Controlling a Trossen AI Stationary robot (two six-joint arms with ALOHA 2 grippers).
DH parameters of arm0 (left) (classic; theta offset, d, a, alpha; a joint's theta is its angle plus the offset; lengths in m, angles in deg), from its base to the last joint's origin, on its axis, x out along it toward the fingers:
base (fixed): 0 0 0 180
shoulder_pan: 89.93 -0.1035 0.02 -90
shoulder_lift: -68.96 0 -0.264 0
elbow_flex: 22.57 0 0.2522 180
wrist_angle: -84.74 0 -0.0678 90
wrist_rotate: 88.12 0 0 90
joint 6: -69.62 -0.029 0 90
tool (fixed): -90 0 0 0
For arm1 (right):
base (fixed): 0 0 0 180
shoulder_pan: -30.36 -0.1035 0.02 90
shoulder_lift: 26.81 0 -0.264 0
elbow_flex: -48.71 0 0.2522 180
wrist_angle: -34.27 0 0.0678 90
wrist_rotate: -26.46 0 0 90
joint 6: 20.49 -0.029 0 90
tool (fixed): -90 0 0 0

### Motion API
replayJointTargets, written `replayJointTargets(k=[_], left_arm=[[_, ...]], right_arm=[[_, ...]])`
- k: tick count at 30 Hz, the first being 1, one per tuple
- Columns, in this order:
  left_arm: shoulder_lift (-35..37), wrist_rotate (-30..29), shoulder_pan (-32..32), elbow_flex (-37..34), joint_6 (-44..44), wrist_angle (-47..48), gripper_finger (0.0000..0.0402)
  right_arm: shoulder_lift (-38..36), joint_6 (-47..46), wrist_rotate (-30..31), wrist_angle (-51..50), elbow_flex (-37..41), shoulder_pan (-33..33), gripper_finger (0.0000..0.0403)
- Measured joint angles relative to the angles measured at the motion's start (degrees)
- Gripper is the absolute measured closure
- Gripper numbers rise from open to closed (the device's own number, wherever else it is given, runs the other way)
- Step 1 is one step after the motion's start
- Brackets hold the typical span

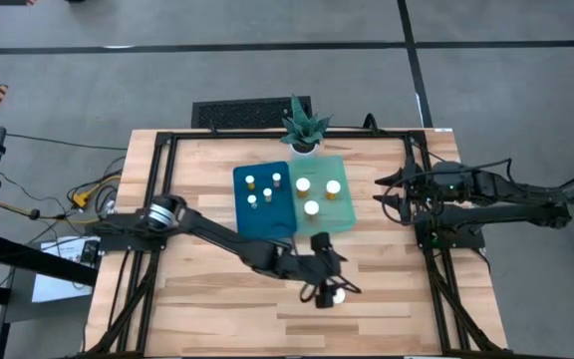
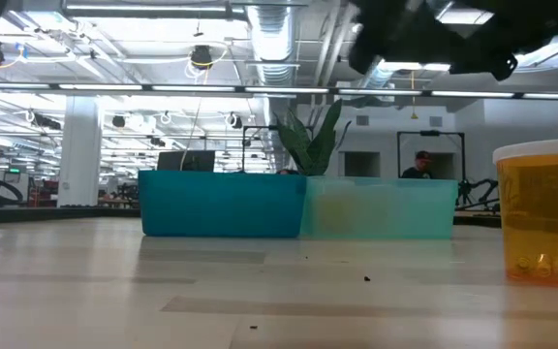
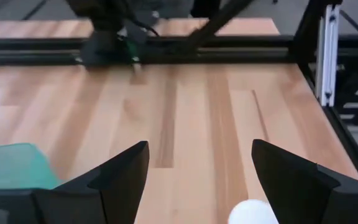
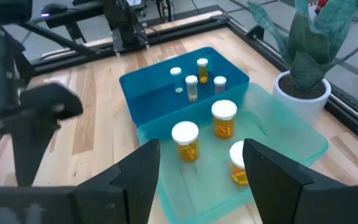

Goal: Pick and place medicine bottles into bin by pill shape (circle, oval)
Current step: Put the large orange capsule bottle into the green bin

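Pale wooden planks are forming the table [image 1: 217, 309], which is sitting inside a black frame on a grey floor, with cables trailing off past its left edge. From overhead, a dark blue bin [image 1: 263, 199] and a pale green bin [image 1: 325, 194] are standing side by side near the far edge, touching, with a potted plant [image 1: 304, 127] just behind them. Four narrow-capped medicine bottles [image 1: 265, 186] are standing in the blue bin and three wider-capped ones in the green. The left gripper [image 1: 330, 291] is hanging over the near middle of the table, where one more white-capped bottle [image 1: 339, 295] is sitting between its fingers.

Its own wrist camera is showing what the overhead view cannot: the fingers [image 3: 124, 177] are standing well apart, the white cap [image 3: 252, 213] lying low between them, closer to one finger and gripped by neither.

At table level, that loose amber bottle [image 2: 544, 213] is looming at the right, with a bright hall of ceiling lights and ducts behind the bins and a person standing far back.

The right gripper [image 4: 201, 165] is waiting at the table's right side, fingers spread, looking across at both bins.
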Motion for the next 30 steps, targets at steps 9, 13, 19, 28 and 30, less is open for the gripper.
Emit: replayJointTargets(k=[9,13,19,28,30], left_arm=[[-8.5,6.4,0.9,7.7,1.0,2.2,0.0122],[-8.9,7.2,2.3,7.7,2.4,5.7,0.0122],[-9.2,3.1,4.9,7.7,3.1,9.0,0.0122],[-10.2,-4.6,5.6,6.9,4.7,9.9,0.0122],[-10.3,-4.2,5.6,6.9,4.7,9.8,0.0122]], right_arm=[[0.0,0.0,-0.4,-1.8,0.0,0.0,0.0165],[0.0,0.0,-1.5,-1.8,0.0,0.0,0.0165],[0.0,0.0,-1.6,-1.9,0.0,0.0,0.0165],[0.0,-0.1,-1.6,-1.7,0.0,0.0,0.0165],[0.0,-0.1,-1.6,-1.7,0.0,0.0,0.0165]])
